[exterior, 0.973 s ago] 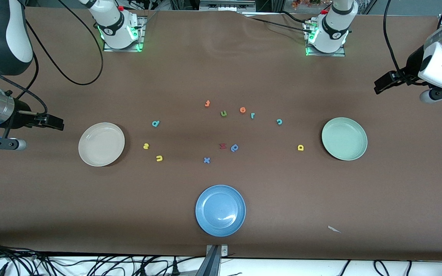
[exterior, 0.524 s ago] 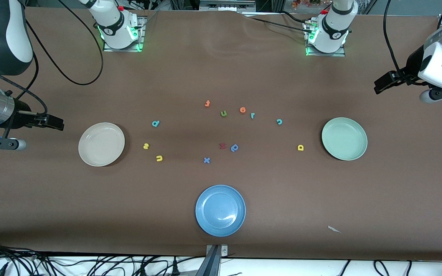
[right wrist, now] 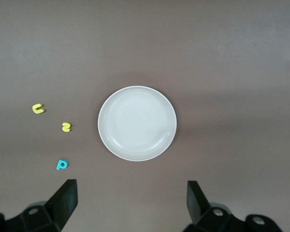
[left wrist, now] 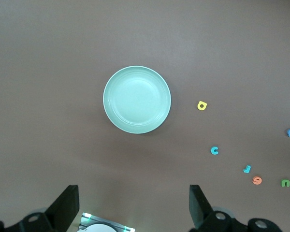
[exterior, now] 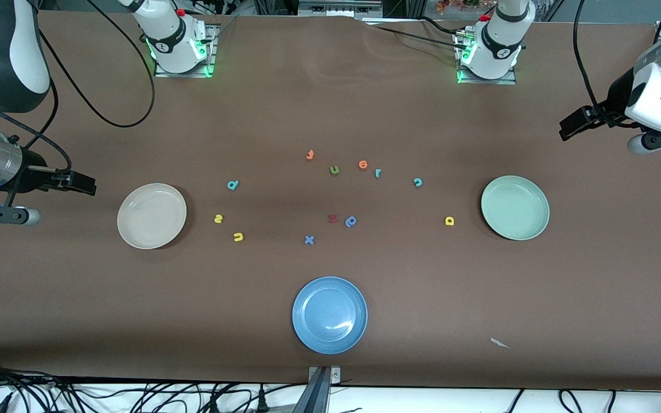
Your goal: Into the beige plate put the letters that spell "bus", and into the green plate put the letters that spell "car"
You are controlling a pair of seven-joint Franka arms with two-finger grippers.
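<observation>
Nothing placed yet. Beige plate (exterior: 151, 215) sits mid-left of the front view and green plate (exterior: 515, 207) mid-right, both without letters. Right gripper (exterior: 81, 184) at left edge and left gripper (exterior: 572, 125) at upper right, both fully open, holding nothing, waiting. Teal b (exterior: 233, 184), yellow s (exterior: 218, 218), yellow u (exterior: 238, 237) lie just right of beige plate; teal r (exterior: 377, 172), teal c (exterior: 418, 182), yellow a (exterior: 449, 221) toward green plate. Risk: green u (exterior: 334, 170) beside the r invites a wrong pick; tiny foam may slip from the fingers
</observation>
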